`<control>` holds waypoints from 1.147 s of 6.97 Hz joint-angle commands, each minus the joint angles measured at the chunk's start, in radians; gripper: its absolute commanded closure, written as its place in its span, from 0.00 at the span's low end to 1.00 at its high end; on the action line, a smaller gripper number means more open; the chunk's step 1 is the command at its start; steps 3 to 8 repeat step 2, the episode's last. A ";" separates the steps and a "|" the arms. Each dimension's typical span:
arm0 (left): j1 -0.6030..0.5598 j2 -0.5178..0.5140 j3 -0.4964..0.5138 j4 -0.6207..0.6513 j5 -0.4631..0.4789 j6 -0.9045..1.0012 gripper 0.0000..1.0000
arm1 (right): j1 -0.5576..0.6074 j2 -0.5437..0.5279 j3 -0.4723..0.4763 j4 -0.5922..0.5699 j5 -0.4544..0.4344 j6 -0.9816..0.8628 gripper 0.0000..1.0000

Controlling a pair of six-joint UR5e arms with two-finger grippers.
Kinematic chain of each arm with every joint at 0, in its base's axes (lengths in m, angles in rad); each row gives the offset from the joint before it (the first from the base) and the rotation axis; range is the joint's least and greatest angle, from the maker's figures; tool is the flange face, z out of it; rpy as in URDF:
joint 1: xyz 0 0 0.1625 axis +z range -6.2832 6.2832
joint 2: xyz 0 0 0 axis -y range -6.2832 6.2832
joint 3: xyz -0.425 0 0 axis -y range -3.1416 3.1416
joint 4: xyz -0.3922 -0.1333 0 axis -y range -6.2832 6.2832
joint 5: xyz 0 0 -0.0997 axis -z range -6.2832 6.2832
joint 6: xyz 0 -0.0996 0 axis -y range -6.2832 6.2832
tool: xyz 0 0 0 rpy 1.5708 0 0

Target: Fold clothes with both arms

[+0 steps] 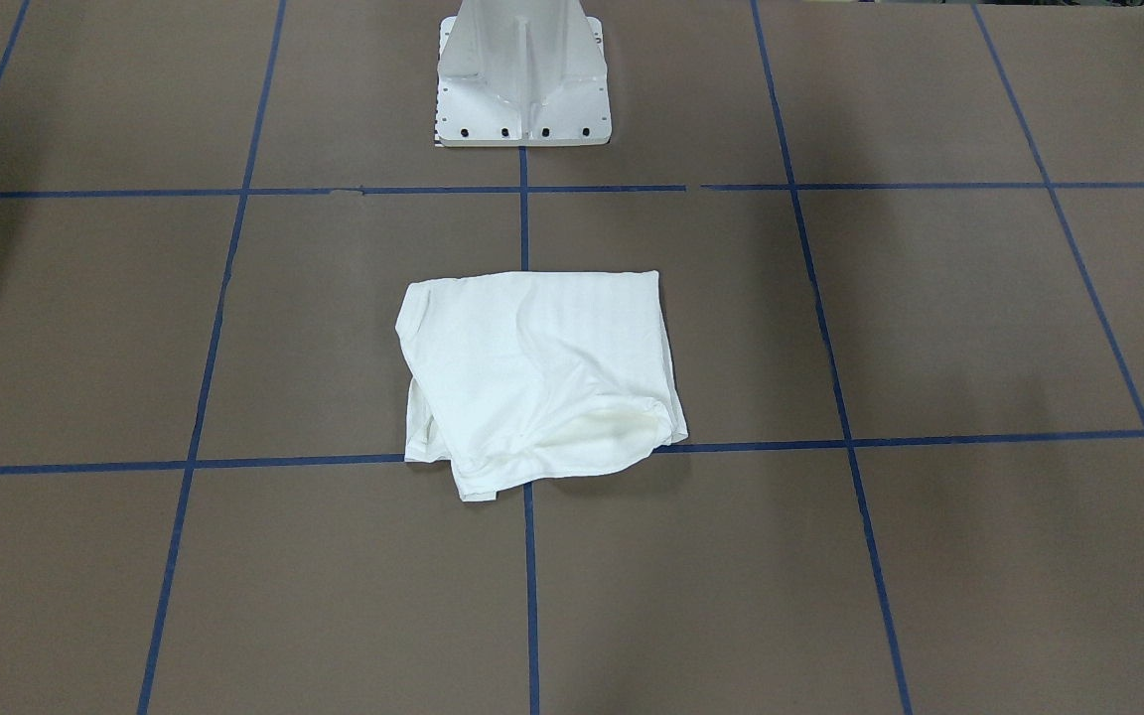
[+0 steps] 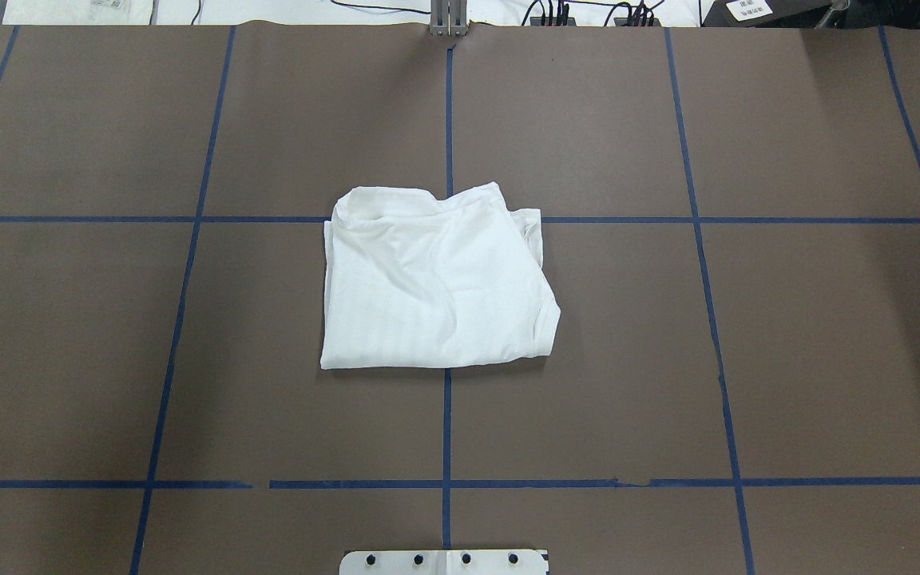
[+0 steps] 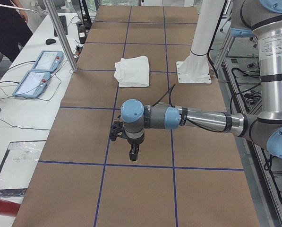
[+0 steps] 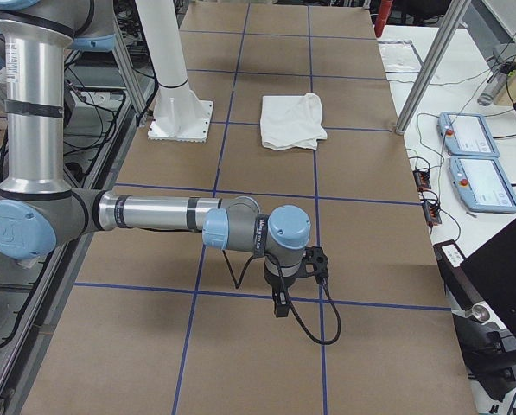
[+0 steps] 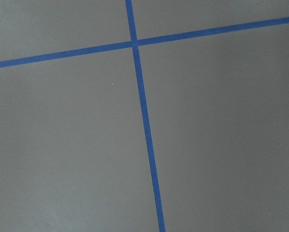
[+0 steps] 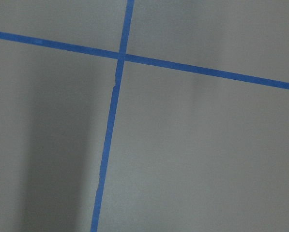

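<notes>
You have the white shirt [image 1: 537,377] lying as a rough rectangle in the middle of the table [image 2: 109,359], right over a crossing of the blue tape lines [image 2: 446,415] and a little way out from the pedestal base [image 1: 522,89]. It looks largely folded, so I'd treat the step in hand as one closing fold or a tidy-up.

Both arms are well apart from the cloth. The left arm [image 3: 197,118] hangs over bare table towards its own end, and so does the right arm [image 4: 154,212]. The left gripper [image 3: 132,152] and the right gripper [image 4: 280,304] point down and hold nothing I can see, but I cannot tell from these side views whether their jaws are parted or closed (both wrist cameras show only paper and tape).

- Bring both arms in together, one to each side of the shirt.
- The edge nearest the robot is flat and straight, so take the corners there.
- The far edge is lumpy, with a puffed pocket on the robot's left and loose layers poking out on its right, so pinch every layer or the fold will likely splay.
- Lift evenly and lay the cloth down slowly.
</notes>
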 commanded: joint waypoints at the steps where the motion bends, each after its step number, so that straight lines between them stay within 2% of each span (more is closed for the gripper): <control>1: 0.000 0.001 0.000 0.001 0.000 -0.001 0.00 | 0.000 0.000 -0.003 0.000 0.002 0.000 0.00; 8: -0.002 0.002 0.000 0.002 0.000 -0.001 0.00 | 0.000 0.000 -0.005 0.000 0.002 0.000 0.00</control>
